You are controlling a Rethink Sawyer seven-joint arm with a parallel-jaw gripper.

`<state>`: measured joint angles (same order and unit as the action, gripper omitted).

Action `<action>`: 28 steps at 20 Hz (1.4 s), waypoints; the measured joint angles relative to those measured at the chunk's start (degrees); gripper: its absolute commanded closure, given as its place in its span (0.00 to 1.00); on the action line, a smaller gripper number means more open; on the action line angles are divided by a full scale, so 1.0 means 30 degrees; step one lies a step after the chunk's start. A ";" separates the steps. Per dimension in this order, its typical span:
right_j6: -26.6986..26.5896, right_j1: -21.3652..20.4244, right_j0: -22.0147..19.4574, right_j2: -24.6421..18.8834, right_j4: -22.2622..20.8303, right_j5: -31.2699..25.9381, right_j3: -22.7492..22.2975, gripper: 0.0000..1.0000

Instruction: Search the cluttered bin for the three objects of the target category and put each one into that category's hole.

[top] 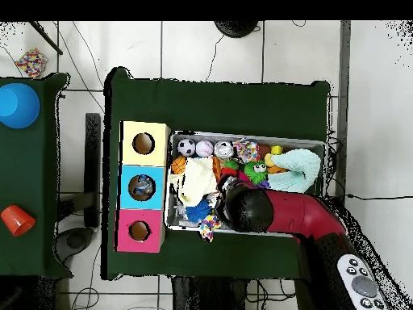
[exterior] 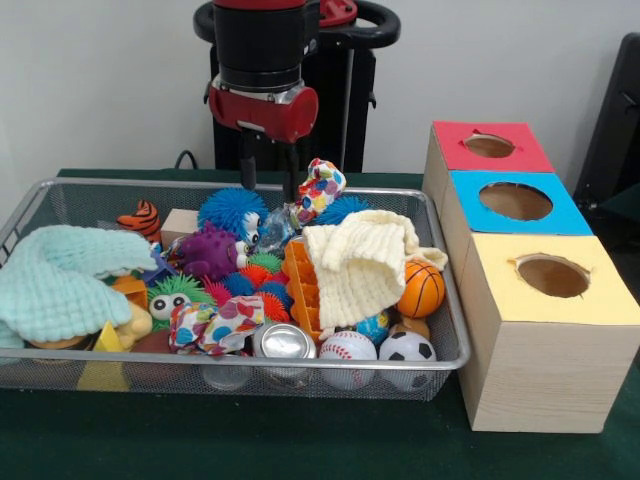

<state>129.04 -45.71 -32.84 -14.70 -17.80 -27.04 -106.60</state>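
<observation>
The silver wire mesh bin (exterior: 448,262) is heaped with toys: a blue spiky ball (exterior: 232,212), a purple spiky toy (exterior: 210,250), a cream cloth (exterior: 360,260), a mint cloth (exterior: 60,280), a basketball (exterior: 422,290), a baseball (exterior: 348,348), a soccer ball (exterior: 407,348) and a can (exterior: 283,342). My gripper (exterior: 270,188) hangs open over the bin's far side, above the blue spiky ball. A spotted cloth (exterior: 320,190) sits just beside one finger (exterior: 292,175); nothing shows between the fingers. In the overhead view the arm (top: 246,208) hides the gripper.
Three wooden boxes with round holes stand beside the bin: red top (exterior: 490,145), blue top (exterior: 515,200), yellow top (exterior: 552,275). A second spotted cloth (exterior: 215,325) and an orange plastic piece (exterior: 300,285) lie in the bin. A blue bowl (top: 18,105) and a red cup (top: 16,219) sit on another table.
</observation>
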 measured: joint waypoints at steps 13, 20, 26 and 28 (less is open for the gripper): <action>0.0000 0.0000 0.0559 0.0669 0.0000 0.0000 -0.0003 0.00; 0.0000 0.0238 0.0905 0.0818 0.0262 0.0004 -0.0003 0.00; 0.0000 0.1316 0.0644 0.0821 0.0748 0.0004 0.0055 0.00; 0.0000 0.1857 0.0583 0.0824 0.0744 0.0008 0.0097 0.00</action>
<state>129.04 -40.14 -31.09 -12.23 -15.57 -27.01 -106.31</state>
